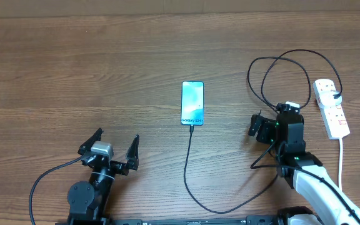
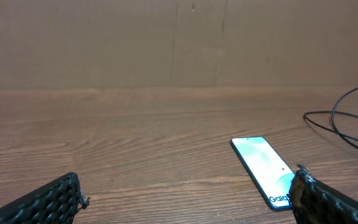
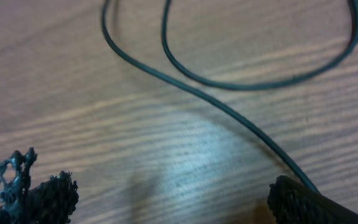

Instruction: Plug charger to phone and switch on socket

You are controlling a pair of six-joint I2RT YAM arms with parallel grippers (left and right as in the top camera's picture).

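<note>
Left gripper (image 1: 117,135) raised at the table's near edge, jaws spread wide, nothing between them. Phone (image 1: 192,103) ahead of it and off to its right, well apart. Lies flat near mid-table, turquoise screen up. In the left wrist view, shows just inside the right finger (image 2: 334,205), near end hidden behind it.

Charger (image 1: 187,165) at the phone's near short edge, tip touching it; cannot tell whether fully seated. Runs toward the near edge, sweeps right in a wide bend, rises by the right arm (image 1: 311,181), then curls in loops on the far right. Right gripper (image 1: 270,115) just below those loops, jaws likewise wide apart, gripping nothing. From the right wrist: two black strands curving over the wood ahead of the fingers (image 3: 48,199), one strand running down beside the right-hand finger; contact there unclear.

Socket (image 1: 331,107) to the right of the right gripper, near but apart. Lies lengthwise, white plug (image 1: 336,95) in its far end, thick white cord (image 1: 340,159) trailing toward the near edge.

Table (image 1: 74,62) of brown wood grain, a pale sheen on it under the right wrist. Beyond its far edge, a plain brown panel (image 2: 104,43) with a vertical seam.
</note>
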